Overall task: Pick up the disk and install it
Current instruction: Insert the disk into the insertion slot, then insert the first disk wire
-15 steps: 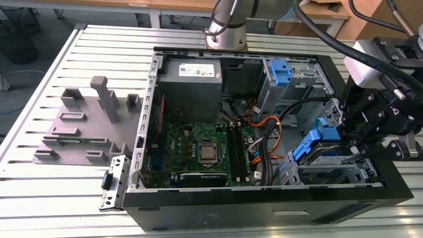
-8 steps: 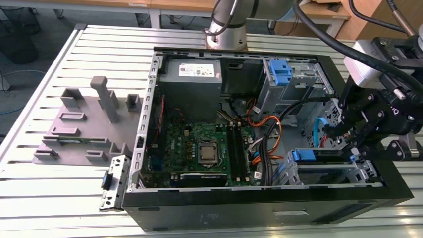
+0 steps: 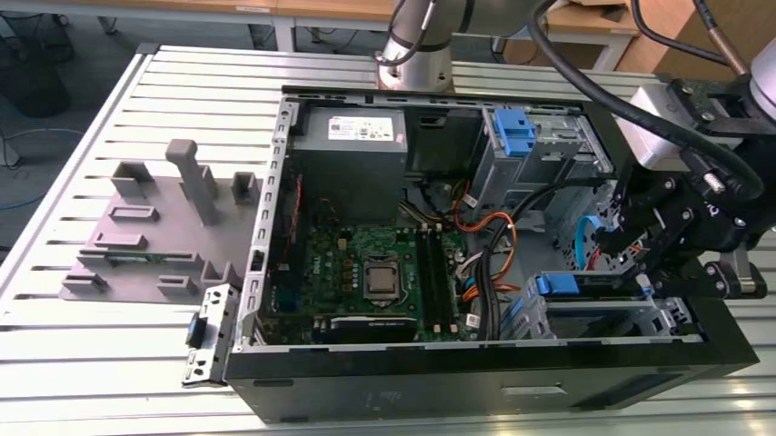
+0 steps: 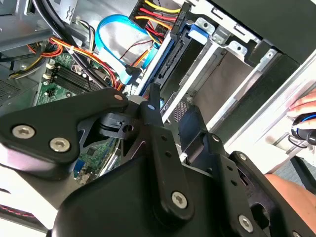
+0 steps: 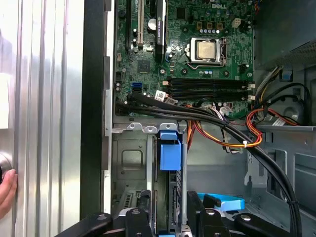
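Slatted aluminium forms the desk (image 3: 73, 163), and an open black computer case (image 3: 485, 392) lies on its side across the middle of it, reaching towards the desk's edge nearest the exterior camera.

The pincer (image 3: 637, 272) hangs over the case's corner on the exterior view's right, on the side nearest that camera. In both wrist views it is right at the disk (image 5: 168, 153). Whether the pincer (image 5: 170, 213) is clamped on it or free of it I cannot tell.

The disk (image 3: 570, 284) stands on edge inside the metal drive cage (image 3: 606, 320), between the cage's walls. Its long axis runs along the case's near wall, and its blue end points inward at the motherboard (image 3: 363, 263). The pincer (image 4: 170, 111) sits over the stretch behind that blue end, so the disk (image 4: 170, 57) lies directly under it, not off to a side.

Just beyond the blue end, a bundle of black, orange and yellow cables (image 5: 237, 131) crosses between the cage and the motherboard. Farther off, the grey power-supply box (image 3: 352, 136) fills the case's far corner, and a second cage with a blue latch (image 3: 515, 132) stands near it. A grey fixture tray (image 3: 145, 236) rests on the desk beside the case, towards the edge on the exterior view's left. A person's hand (image 4: 303, 111) shows outside the case wall.
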